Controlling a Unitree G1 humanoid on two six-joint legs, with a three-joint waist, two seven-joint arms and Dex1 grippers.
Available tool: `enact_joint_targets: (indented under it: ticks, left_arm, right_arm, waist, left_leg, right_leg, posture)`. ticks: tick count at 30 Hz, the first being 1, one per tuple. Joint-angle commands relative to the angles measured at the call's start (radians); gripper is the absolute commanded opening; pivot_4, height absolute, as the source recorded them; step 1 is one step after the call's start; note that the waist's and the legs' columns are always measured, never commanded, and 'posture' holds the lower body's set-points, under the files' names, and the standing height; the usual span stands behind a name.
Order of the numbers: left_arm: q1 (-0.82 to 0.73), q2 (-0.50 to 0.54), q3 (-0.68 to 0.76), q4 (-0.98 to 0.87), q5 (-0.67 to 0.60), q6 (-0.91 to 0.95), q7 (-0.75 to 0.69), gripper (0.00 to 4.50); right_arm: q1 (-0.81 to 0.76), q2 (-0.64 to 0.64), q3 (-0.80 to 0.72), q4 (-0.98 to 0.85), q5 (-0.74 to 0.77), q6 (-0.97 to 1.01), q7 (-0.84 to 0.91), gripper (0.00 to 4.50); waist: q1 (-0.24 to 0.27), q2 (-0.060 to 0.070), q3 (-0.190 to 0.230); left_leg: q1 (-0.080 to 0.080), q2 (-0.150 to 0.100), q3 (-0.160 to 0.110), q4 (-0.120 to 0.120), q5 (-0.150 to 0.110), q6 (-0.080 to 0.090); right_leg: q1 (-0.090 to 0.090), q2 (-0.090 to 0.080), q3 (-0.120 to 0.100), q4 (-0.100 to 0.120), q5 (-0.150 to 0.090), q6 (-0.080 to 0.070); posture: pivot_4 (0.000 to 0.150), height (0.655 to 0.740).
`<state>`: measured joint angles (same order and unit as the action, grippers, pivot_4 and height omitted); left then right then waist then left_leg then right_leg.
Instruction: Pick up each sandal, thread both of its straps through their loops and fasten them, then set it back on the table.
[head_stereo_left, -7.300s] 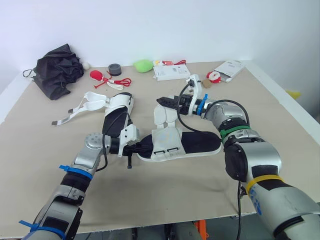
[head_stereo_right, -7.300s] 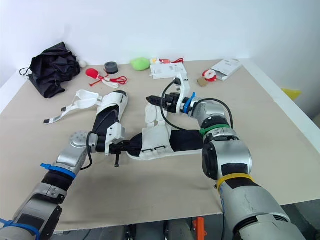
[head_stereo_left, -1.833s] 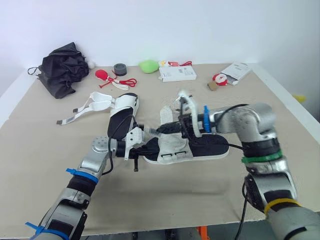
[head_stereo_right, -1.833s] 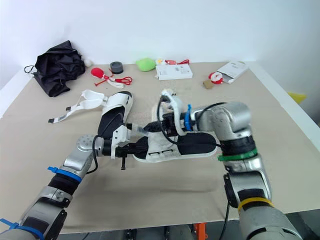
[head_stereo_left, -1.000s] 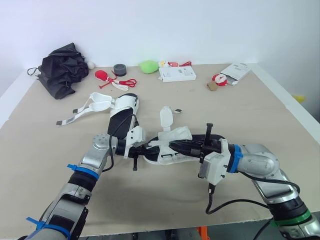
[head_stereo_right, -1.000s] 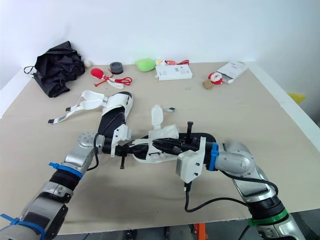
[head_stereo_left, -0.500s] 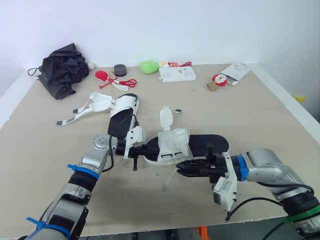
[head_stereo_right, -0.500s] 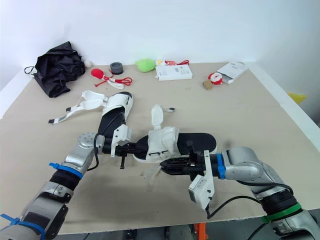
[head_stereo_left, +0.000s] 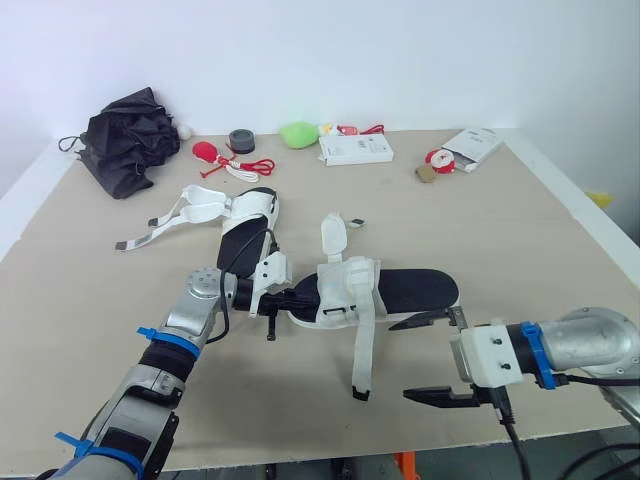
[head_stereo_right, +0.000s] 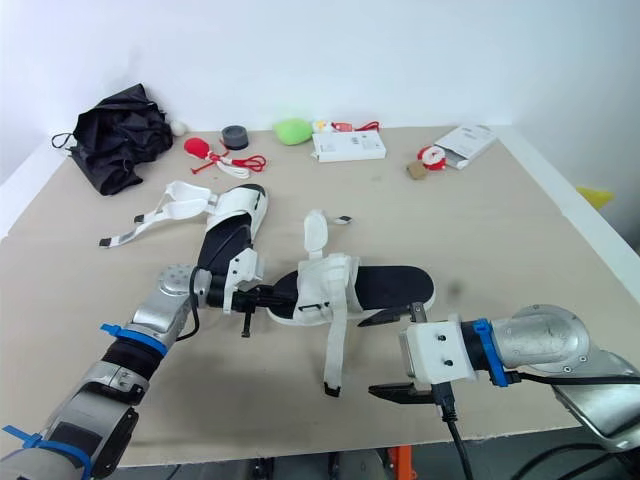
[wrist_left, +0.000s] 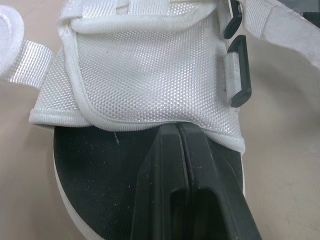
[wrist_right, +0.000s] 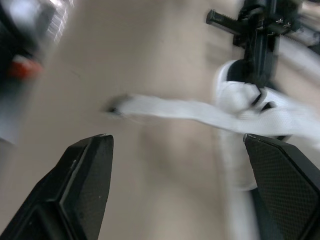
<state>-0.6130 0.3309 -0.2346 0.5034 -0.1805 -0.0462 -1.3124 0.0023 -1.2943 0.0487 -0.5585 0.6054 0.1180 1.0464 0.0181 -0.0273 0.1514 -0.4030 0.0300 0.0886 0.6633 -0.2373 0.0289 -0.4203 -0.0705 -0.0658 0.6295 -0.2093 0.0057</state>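
Left tool, pinched closed, rests on the sandal's toe; right tool gapes wide, empty.

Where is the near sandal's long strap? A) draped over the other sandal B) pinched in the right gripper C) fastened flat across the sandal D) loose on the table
D: the strap trails off the sandal onto the table with its tip free, and the open right gripper is apart from it.
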Motion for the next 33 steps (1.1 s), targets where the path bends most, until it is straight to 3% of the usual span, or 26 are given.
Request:
enact_joint_targets:
  ticks: [1,4,8,11,16,25,32,33]
  left_arm:
    - [0.043,0.003,-0.065,0.060,0.061,0.021,-0.016,0.00]
    - [0.050,0.002,-0.066,0.045,0.060,0.028,-0.013,0.00]
    - [0.063,0.006,-0.066,0.022,0.058,0.038,-0.012,0.00]
    - [0.073,0.012,-0.063,0.004,0.054,0.048,-0.013,0.00]
    - [0.081,0.024,-0.066,-0.025,0.054,0.058,-0.017,0.00]
    - [0.073,0.050,-0.080,-0.038,0.078,0.032,-0.022,0.00]
    - [0.076,0.063,-0.097,-0.045,0.091,-0.002,-0.021,0.00]
    - [0.076,0.064,-0.098,-0.045,0.093,-0.005,-0.021,0.00]
  right_arm:
    - [-0.017,-0.103,-0.122,-0.098,0.403,0.384,-0.047,4.46]
    - [-0.033,-0.091,-0.098,-0.114,0.516,0.548,-0.115,4.46]
    - [-0.049,-0.050,-0.035,-0.081,0.533,0.718,-0.193,4.46]
    - [-0.096,0.046,0.049,-0.005,0.493,0.836,-0.289,4.46]
    - [-0.218,0.207,0.051,0.069,0.651,1.019,-0.404,4.46]
    - [-0.266,0.336,0.029,0.074,0.867,1.144,-0.562,4.46]
    - [-0.267,0.423,0.056,0.106,0.897,1.164,-0.722,4.46]
    - [-0.268,0.437,0.060,0.119,0.893,1.165,-0.747,3.97]
  waist:
    - [0.000,0.000,0.000]
    - [0.000,-0.004,-0.001]
    - [0.000,-0.004,-0.001]
    - [0.000,-0.007,-0.002]
    - [-0.002,-0.005,-0.002]
    - [-0.003,-0.005,-0.002]
    - [-0.006,-0.005,-0.003]
    - [-0.006,-0.006,-0.003]
  left_leg:
    - [0.000,0.000,0.000,0.000,0.000,0.000]
    - [-0.001,0.000,-0.002,0.000,0.000,-0.001]
    - [-0.003,0.000,-0.001,0.000,-0.003,0.000]
    - [-0.003,-0.001,-0.001,0.000,-0.004,0.000]
    - [-0.003,-0.001,0.000,0.001,-0.005,0.001]
    - [-0.004,-0.001,-0.001,0.001,-0.006,0.001]
    - [-0.003,0.000,-0.001,0.001,-0.006,0.001]
    - [-0.003,0.000,-0.001,0.001,-0.006,0.001]
  right_leg:
    - [0.000,-0.001,0.000,0.000,0.000,0.000]
    - [0.000,-0.001,-0.002,-0.001,-0.001,-0.001]
    - [0.000,-0.001,-0.001,-0.002,-0.002,0.000]
    - [0.000,-0.001,-0.001,-0.002,-0.003,0.001]
    - [-0.001,0.000,0.001,-0.001,0.000,0.005]
    - [-0.001,0.001,0.001,-0.001,-0.001,0.005]
    - [-0.001,0.002,0.001,-0.001,0.000,0.005]
    - [-0.001,0.002,0.001,-0.001,0.000,0.005]
  posture:
    - [0.150,0.7400]
    - [0.150,0.7400]
    - [0.150,0.7400]
    - [0.150,0.7400]
    - [0.150,0.7400]
    - [0.150,0.7400]
    - [0.150,0.7400]
    - [0.150,0.7400]
